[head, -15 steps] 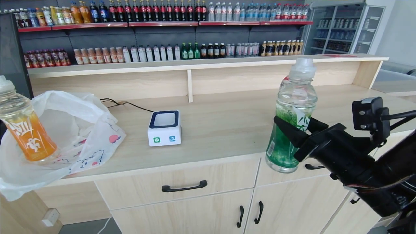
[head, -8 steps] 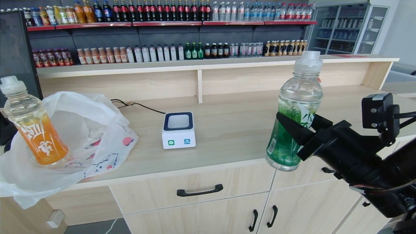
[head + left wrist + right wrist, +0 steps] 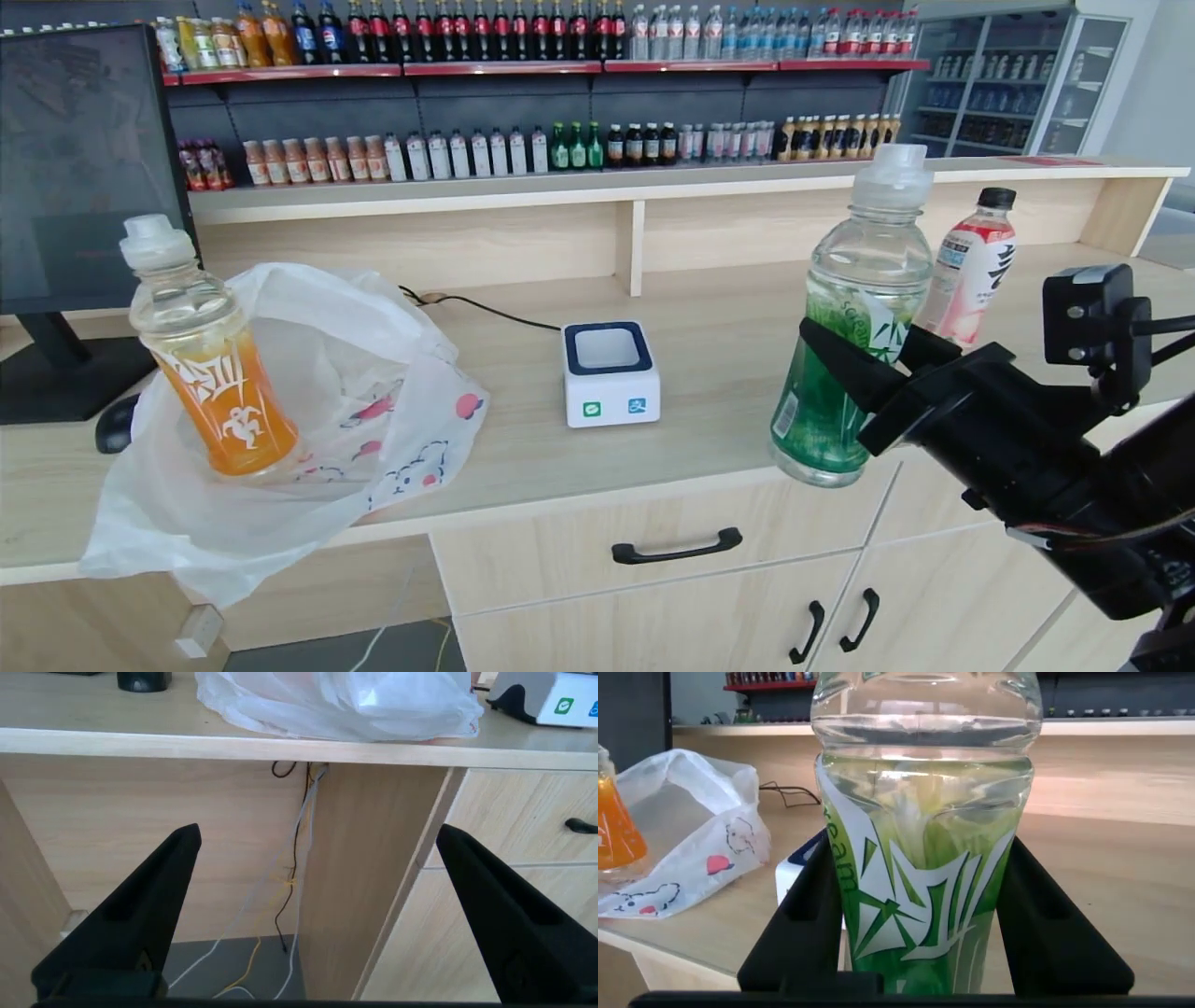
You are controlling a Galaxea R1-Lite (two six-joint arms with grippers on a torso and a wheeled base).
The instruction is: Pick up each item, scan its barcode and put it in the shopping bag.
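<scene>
The right gripper (image 3: 864,350) is clamped on the green bottle (image 3: 854,317), one black finger on each side of its label, as the right wrist view (image 3: 920,924) also shows. The bottle is held nearly upright, its pale cap on. Green drink fills the lower part and the upper part is clear. Its base shows against the near edge of the counter (image 3: 709,317), at about 3 o'clock from the scanner (image 3: 611,373).

The shopping bag (image 3: 373,373) lies open at 9 o'clock from the scanner, close to it but not touching. The orange bottle (image 3: 210,359) stands upright on the bag's spread plastic, capped and about half full of orange drink. I cannot tell if the film goes around it. The bag's near side hangs over the counter edge.

A pink bottle (image 3: 966,271) stands at 2 o'clock from the scanner, behind the green bottle. A monitor (image 3: 84,159) and a mouse (image 3: 115,425) are at 9 to 10 o'clock, beyond the bag. A cable (image 3: 485,313) runs on the counter at 11 o'clock from the scanner.

Bare counter lies between the scanner and the green bottle, and also behind the scanner up to the raised ledge.

The left gripper (image 3: 318,840) has its fingers wide apart and holds nothing. It is low, before the cabinet front, under the bag's overhang.
</scene>
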